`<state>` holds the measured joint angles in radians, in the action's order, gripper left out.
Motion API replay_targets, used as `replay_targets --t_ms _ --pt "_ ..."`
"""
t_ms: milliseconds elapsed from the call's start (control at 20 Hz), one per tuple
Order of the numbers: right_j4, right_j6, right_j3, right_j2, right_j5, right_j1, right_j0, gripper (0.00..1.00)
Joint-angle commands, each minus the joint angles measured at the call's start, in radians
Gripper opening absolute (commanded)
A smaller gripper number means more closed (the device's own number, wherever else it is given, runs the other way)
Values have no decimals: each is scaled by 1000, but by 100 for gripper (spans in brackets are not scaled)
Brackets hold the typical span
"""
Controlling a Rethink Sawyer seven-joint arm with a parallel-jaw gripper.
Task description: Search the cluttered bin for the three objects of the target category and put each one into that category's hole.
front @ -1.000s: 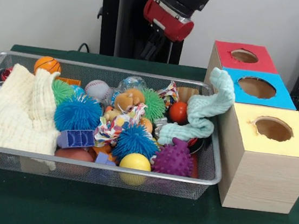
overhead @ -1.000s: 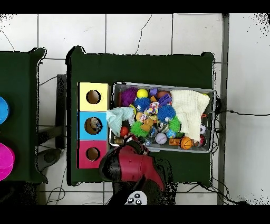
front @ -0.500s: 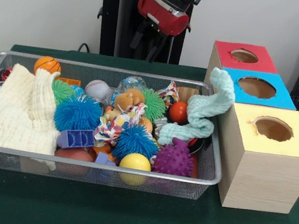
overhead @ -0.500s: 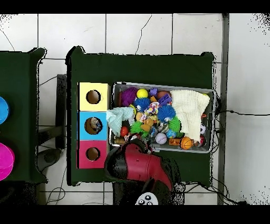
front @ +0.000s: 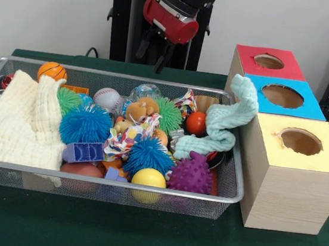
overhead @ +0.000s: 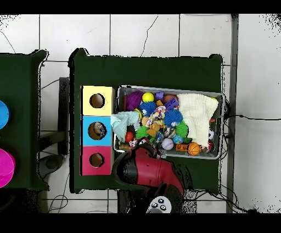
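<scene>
A dark green cloth covers the table [front: 138, 240], which stands on a pale tiled floor [overhead: 148, 33] with a plain light wall [front: 46, 6] behind it. A second dark table [overhead: 19, 82] sits to the left in the overhead view, well apart, with round blue and pink items at its edge. The wire mesh bin [front: 115, 183] takes up the left and middle of the green surface in the front view; its near rim runs well back from the table's near edge, leaving a broad bare strip in front. Just right of the bin, touching or nearly so, stands the wooden sorting box [front: 291, 192] with three holes: yellow hole [front: 300, 141] nearest, blue hole [front: 282, 95] in the middle, red hole [front: 269, 61] farthest. A mint cloth [front: 225, 121] drapes over the bin's right rim against the box. A cream cloth [front: 23, 121] covers the bin's left part. Between them lie spiky balls, a baseball [front: 107, 99], a small basketball [front: 52, 71], a yellow ball [front: 148, 178] and a plush toy [front: 142, 111]. The gripper [front: 153, 49] hangs above the bin's far rim, clear of everything, its two dark fingers spread apart and holding nothing; open air lies all around it
</scene>
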<state>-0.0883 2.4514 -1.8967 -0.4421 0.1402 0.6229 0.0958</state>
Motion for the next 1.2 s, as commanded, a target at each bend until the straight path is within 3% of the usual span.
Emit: replay_targets --t_ms 50,400,1200 --pt "-21 88 -53 125 -79 -65 -20 100" --pt "-11 91 -39 150 -106 -105 -17 100" --pt "-9 91 12 101 -176 -217 -11 100"
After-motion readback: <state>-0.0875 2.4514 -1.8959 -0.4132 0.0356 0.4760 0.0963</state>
